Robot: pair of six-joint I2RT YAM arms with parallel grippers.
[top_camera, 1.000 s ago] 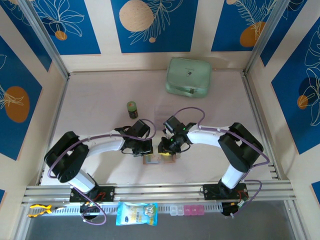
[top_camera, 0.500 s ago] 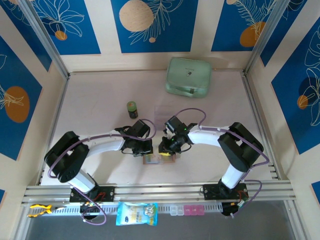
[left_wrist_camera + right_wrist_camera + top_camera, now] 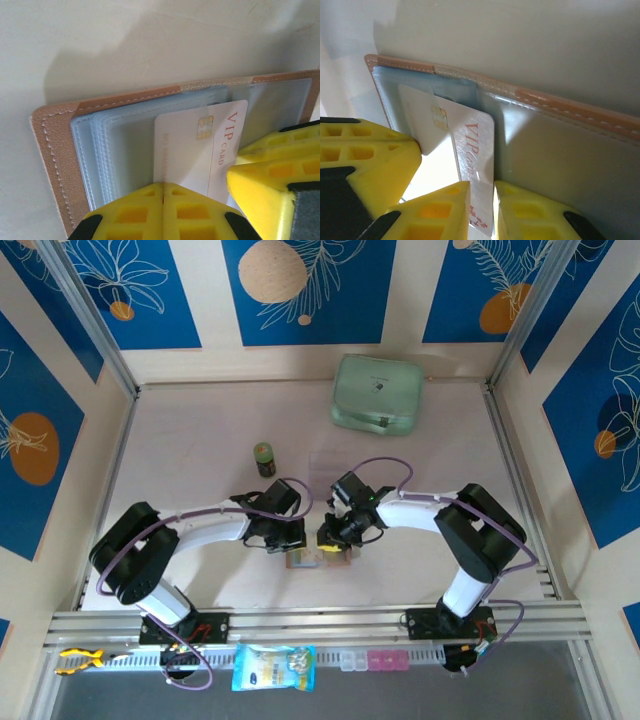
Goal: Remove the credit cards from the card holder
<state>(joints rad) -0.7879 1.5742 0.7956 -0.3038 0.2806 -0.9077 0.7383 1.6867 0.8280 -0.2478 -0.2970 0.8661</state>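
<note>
- Here, the card holder lies open at the 6 o'clock edge of the table, between both arms.
- The left gripper has its fingers pressed together on the holder's clear sleeves.
- The right gripper is open around a white VIP credit card that is partly tucked in a sleeve.
- A small bottle stands at 11 o'clock from the holder.
- A mint-green case lies farther off, at 1 o'clock.

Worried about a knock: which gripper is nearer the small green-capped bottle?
Left. The left gripper is just near-right of the bottle; the right gripper, open around the VIP card, is farther right.
</note>
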